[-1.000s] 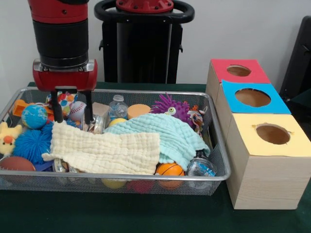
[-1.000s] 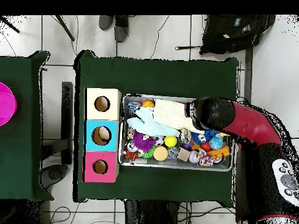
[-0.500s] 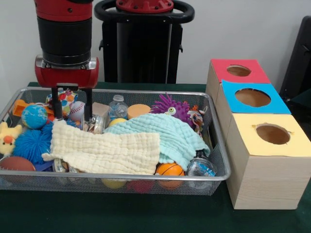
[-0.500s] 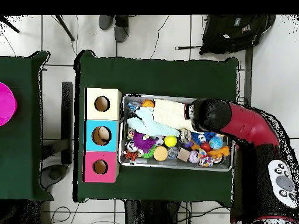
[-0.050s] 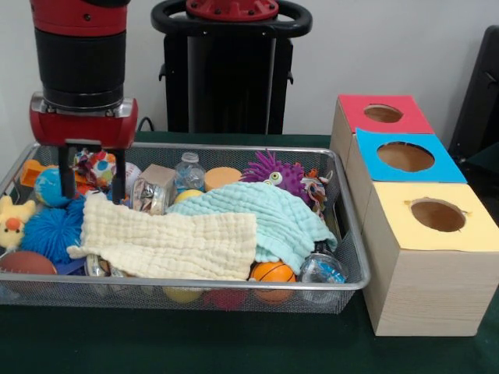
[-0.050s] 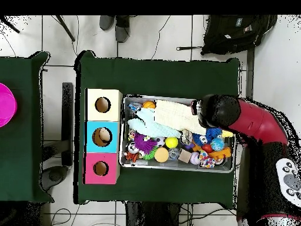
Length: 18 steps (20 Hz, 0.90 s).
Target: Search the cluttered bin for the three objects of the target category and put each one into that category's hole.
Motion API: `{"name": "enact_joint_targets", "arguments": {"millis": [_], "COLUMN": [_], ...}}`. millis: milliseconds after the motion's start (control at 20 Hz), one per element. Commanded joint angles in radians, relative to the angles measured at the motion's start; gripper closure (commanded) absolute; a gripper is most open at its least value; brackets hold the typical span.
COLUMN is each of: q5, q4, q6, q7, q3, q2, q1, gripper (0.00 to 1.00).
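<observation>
My gripper (image 5: 92, 196) hangs open over the left end of the wire mesh bin (image 5: 234, 285), with nothing between its fingers. Its tips are just above the far left corner of a cream cloth (image 5: 168, 241). A multi-colour ball (image 5: 97, 165) shows behind the fingers, a globe ball (image 5: 48, 187) to their left and a baseball (image 5: 131, 173) to their right. A mint cloth (image 5: 265, 218) covers the bin's middle. In the overhead view the arm (image 6: 226, 115) hides the gripper. Three boxes stand beside the bin, with yellow (image 5: 438, 214), blue (image 5: 405, 156) and red (image 5: 383, 114) holed tops.
The bin also holds a blue spiky ball (image 5: 51, 230), a yellow plush (image 5: 12, 222), a purple spiky toy (image 5: 274, 171), a small basketball (image 5: 273, 273), a clear bottle (image 5: 187, 171) and a wooden block (image 5: 160, 175). A backpack (image 6: 235, 32) lies on the floor.
The gripper has shifted left in the front view, from above the cloth's edge by the wooden block to near the globe ball. It stays open.
</observation>
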Motion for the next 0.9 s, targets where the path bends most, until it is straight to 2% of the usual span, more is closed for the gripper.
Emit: {"name": "enact_joint_targets", "arguments": {"millis": [50, 450, 700, 900], "q5": [-0.028, -0.03, -0.015, -0.009], "q4": [-0.077, -0.152, -0.16, -0.136], "q6": [0.011, 0.053, 0.055, 0.003], "q7": [0.036, 0.01, 0.114, 0.147], "q3": [0.034, 0.047, -0.004, -0.013], "q2": [0.061, 0.108, 0.126, 0.129], "q1": [-0.046, -0.062, -0.041, -0.034], "gripper": [0.0, 0.0, 0.0, 0.0]}}
